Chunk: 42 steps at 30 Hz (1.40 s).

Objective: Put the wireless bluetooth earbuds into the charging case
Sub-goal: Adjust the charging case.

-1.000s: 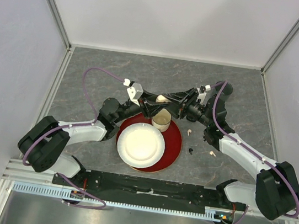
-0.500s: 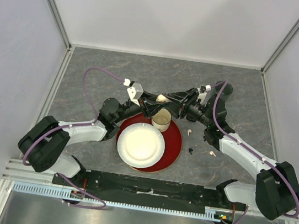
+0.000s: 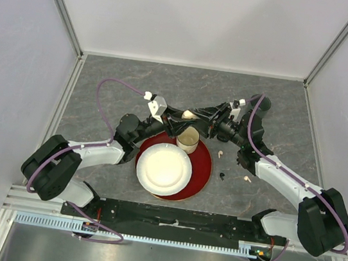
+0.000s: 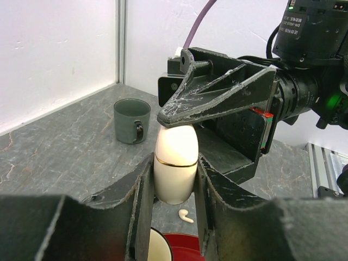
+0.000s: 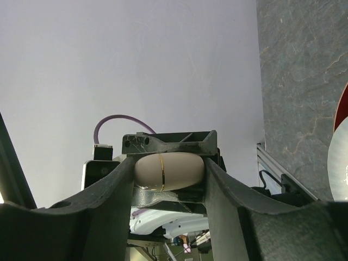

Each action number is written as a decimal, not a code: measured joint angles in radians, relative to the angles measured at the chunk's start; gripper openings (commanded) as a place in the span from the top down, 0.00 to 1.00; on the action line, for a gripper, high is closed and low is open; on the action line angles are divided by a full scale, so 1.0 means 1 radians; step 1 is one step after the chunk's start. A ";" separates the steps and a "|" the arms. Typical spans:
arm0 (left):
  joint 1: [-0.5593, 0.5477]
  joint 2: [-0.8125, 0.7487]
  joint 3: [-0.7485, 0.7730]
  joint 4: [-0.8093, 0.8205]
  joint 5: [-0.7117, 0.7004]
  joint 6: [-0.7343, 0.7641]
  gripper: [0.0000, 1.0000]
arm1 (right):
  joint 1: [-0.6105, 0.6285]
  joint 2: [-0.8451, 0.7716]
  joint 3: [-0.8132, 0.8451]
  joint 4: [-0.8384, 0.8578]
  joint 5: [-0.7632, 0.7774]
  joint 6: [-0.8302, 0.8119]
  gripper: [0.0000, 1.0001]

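A cream, egg-shaped charging case [image 3: 189,114] with a thin gold seam hangs above the table, behind the paper cup, and both grippers hold it. My left gripper [image 4: 175,175] is shut on the lower half of the charging case [image 4: 175,163], pressing its sides. My right gripper [image 5: 168,175] is shut on the two ends of the charging case [image 5: 168,171], one finger [image 4: 217,100] lying over its top. The case's lid is closed. On the table right of the red plate lie two white earbuds [image 3: 222,154] [image 3: 247,178] and a black earbud [image 3: 222,175]. One white earbud [image 4: 186,215] shows below the case.
A paper cup [image 3: 187,140] and a white plate [image 3: 163,168] sit on a red plate [image 3: 202,167] in front of the arms. A dark green mug [image 3: 260,104] stands at the back right, behind the right arm. White walls close the table in.
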State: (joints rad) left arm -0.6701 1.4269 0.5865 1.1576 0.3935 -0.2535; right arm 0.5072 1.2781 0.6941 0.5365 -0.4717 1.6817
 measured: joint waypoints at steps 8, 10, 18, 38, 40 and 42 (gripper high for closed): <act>0.000 0.002 0.005 -0.002 -0.003 -0.008 0.61 | 0.006 0.000 0.000 -0.015 0.000 -0.003 0.85; -0.001 0.002 0.006 -0.005 -0.003 -0.008 0.61 | 0.006 0.000 0.000 -0.018 0.002 -0.003 0.85; -0.001 0.002 0.008 -0.009 -0.002 -0.008 0.56 | 0.006 0.000 0.000 -0.018 0.002 -0.003 0.85; -0.004 0.003 0.009 -0.010 0.000 -0.008 0.86 | 0.006 0.000 -0.014 0.023 0.007 0.017 0.83; -0.004 0.003 0.009 -0.010 0.000 -0.008 0.91 | 0.006 0.000 -0.014 0.023 0.006 0.017 0.82; -0.004 0.003 0.009 -0.010 0.000 -0.008 0.93 | 0.006 0.000 -0.014 0.023 0.006 0.017 0.77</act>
State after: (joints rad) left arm -0.6739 1.4300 0.5957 1.1477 0.3939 -0.2615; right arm 0.5133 1.2781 0.6796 0.5594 -0.4652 1.6985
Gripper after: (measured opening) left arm 0.362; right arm 0.563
